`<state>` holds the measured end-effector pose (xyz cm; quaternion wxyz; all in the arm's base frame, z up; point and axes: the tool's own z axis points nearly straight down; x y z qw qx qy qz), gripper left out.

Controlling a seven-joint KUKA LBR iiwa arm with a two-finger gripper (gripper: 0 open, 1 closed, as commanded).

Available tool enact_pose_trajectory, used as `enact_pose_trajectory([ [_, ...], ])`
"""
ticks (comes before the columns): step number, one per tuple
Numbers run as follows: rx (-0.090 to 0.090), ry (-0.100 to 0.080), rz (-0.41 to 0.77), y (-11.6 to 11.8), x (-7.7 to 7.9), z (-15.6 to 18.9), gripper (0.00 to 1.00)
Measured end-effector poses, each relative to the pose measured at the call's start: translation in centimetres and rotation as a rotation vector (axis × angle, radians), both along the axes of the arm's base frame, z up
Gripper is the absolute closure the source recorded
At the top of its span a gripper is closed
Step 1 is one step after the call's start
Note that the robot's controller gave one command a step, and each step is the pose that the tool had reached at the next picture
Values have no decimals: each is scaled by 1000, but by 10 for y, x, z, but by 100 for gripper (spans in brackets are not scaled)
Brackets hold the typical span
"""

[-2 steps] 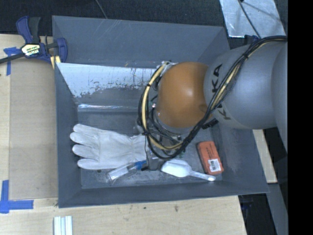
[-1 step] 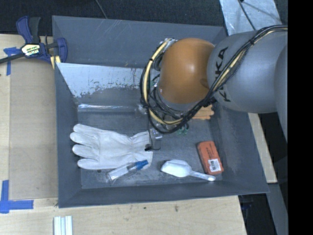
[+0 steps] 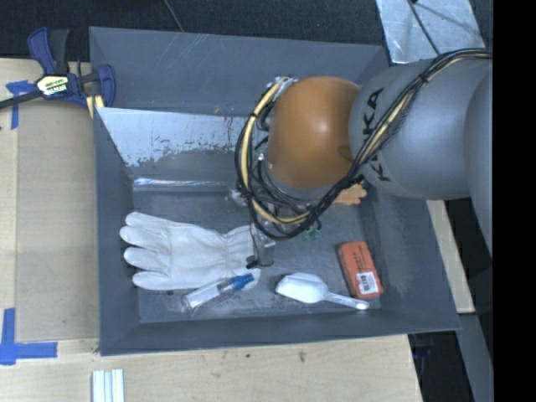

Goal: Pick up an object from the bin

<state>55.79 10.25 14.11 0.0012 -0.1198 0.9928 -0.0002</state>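
My gripper (image 3: 260, 252) reaches down from under the orange cover to the wrist end of a white glove (image 3: 180, 252), which lies flat in the left half of the bin with its fingers pointing left. Just below the gripper lies a clear syringe with a blue end (image 3: 219, 290), slanted along the bin's front. A white plastic spoon (image 3: 312, 291) rests to the right of the syringe, bowl to the left and handle to the right.
An orange-red rectangular block with a white label (image 3: 360, 269) lies at the front right of the bin. A small tan thing (image 3: 357, 193) peeks out from behind the arm at the right. The arm covers the bin's middle and back right.
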Motion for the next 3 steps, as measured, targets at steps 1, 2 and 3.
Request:
enact_pose_trajectory([
  [1,0,-6,102,-10,41,-68,0],
  [2,1,-5,174,-2,50,-70,100],
  [3,1,-5,174,-2,50,-70,100],
])
